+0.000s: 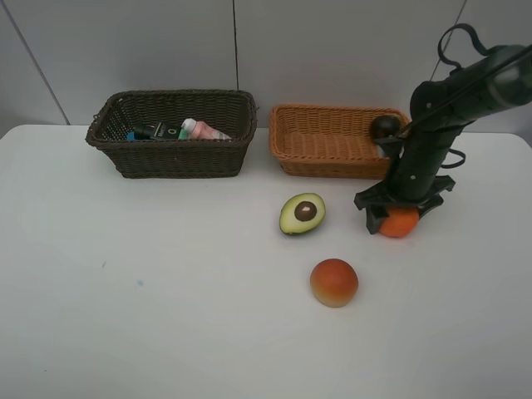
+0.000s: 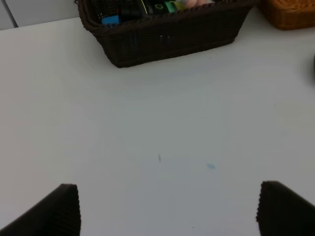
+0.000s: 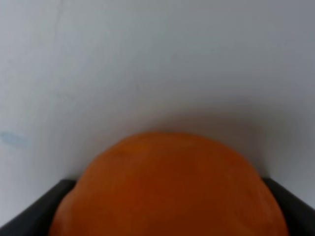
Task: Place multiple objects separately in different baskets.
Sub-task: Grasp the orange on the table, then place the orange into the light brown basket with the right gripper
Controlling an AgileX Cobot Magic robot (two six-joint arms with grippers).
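Observation:
An orange [image 1: 399, 223] lies on the white table in front of the light tan basket [image 1: 324, 162]. My right gripper [image 1: 401, 212] is down over it, and both fingers press its sides; the orange [image 3: 167, 187] fills the right wrist view between them. An avocado half [image 1: 302, 213] and a red-yellow peach [image 1: 334, 283] lie loose mid-table. A dark mangosteen [image 1: 384, 127] sits in the tan basket's right end. The dark brown basket [image 1: 166, 158] holds a green pump bottle [image 1: 154, 131] and a pink bottle [image 1: 204, 130]. My left gripper [image 2: 167, 211] hangs open over bare table.
The two baskets stand side by side at the back, against a grey wall. In the left wrist view the dark basket [image 2: 167, 39] lies ahead, with a corner of the tan basket [image 2: 288, 17] beside it.

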